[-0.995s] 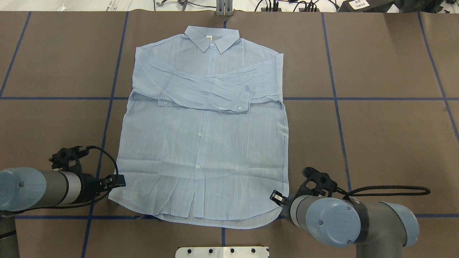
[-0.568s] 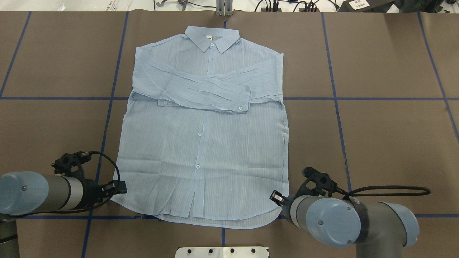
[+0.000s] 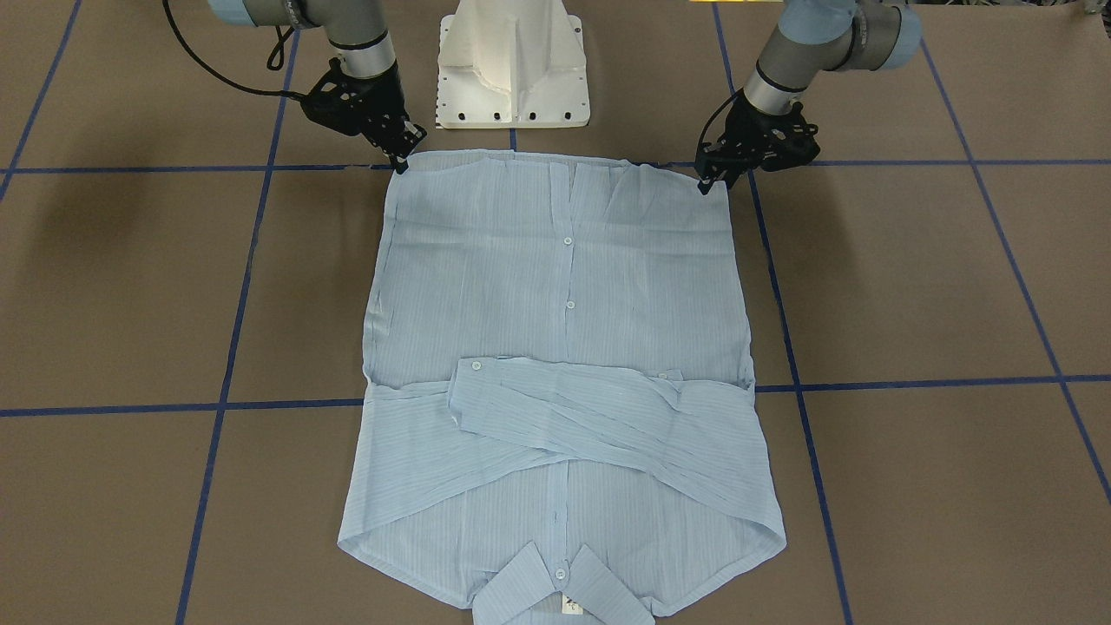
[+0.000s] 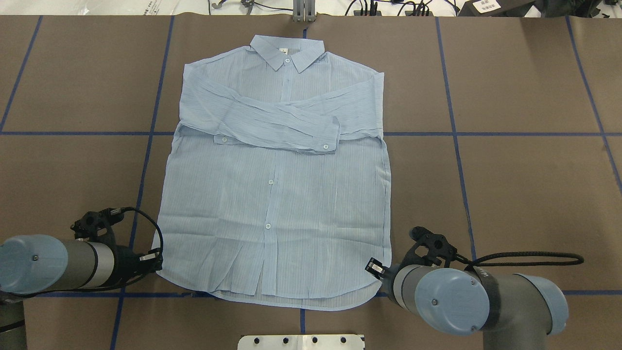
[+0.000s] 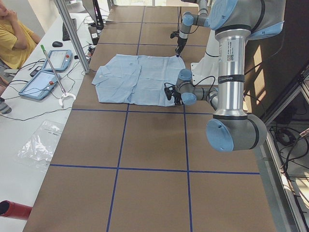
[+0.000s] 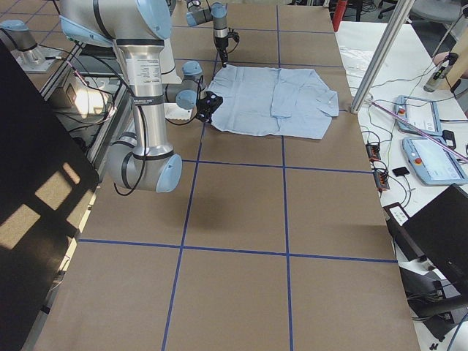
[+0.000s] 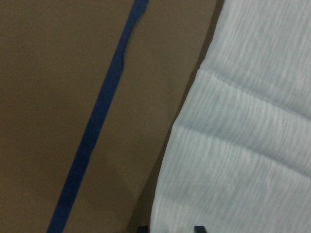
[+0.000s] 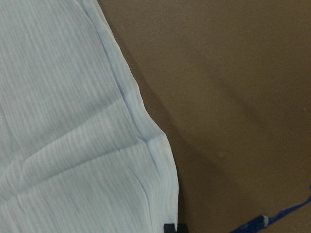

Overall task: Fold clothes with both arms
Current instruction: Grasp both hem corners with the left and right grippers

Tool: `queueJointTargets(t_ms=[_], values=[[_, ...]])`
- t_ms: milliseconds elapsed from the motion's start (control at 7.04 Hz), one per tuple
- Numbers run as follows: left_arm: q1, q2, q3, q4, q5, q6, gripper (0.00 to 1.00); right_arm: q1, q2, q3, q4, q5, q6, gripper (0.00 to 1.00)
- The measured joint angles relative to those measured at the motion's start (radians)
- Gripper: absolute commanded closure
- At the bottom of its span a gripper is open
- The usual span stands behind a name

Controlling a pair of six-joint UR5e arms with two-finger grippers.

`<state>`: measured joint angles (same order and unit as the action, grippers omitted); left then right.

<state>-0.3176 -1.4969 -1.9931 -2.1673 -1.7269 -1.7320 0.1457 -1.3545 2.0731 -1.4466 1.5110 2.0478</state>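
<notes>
**Operator:** Where does the garment lie?

**Technician:** The shirt lies flat and front up at the centre of the brown table in the overhead view. The collar is at the top of that frame. Both sleeves cross over the chest, and the hem runs along the bottom.

**Operator:** How do we expect it to handle?

**Technician:** We judge it light, thin and limp. It creases readily, it will sag between two holds, and it may drag on the table if one side rises first.

**Operator:** Where do we take hold?

**Technician:** We take hold at the two hem corners, lower left and lower right of the overhead frame. We pinch the stitched edge band there.

**Operator:** What is the jaw state?

**Technician:** The left gripper sits at the corner in the upper right of the front-facing view. Its wrist view shows two tips narrowly apart with the cloth edge between them. The right gripper is at the upper left of that view. Its tips appear together on the hem edge, so we judge the corner pinched.

**Operator:** Is any writing legible?

**Technician:** None is. The neck label carries small dark marks that are too small to read.
</notes>
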Motion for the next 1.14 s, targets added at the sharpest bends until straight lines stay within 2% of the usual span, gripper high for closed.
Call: queueJointTargets(t_ms=[284, 426, 853, 1137], values=[[-0.002, 0.006, -0.036, 0.01, -0.023, -0.004, 1.0, 0.0, 0.0, 0.006, 0.0, 0.0, 0.0, 1.0], [-0.005, 0.01, -0.088, 0.039, -0.054, -0.005, 1.0, 0.003, -0.007, 0.024, -0.001, 0.0, 0.0, 1.0], [-0.015, 0.002, -0.252, 0.145, -0.14, -0.078, 1.0, 0.014, -0.096, 0.161, -0.01, -0.001, 0.002, 1.0], [-0.083, -0.002, -0.313, 0.164, -0.174, -0.09, 1.0, 0.055, -0.107, 0.211, -0.053, -0.001, 0.0, 1.0]])
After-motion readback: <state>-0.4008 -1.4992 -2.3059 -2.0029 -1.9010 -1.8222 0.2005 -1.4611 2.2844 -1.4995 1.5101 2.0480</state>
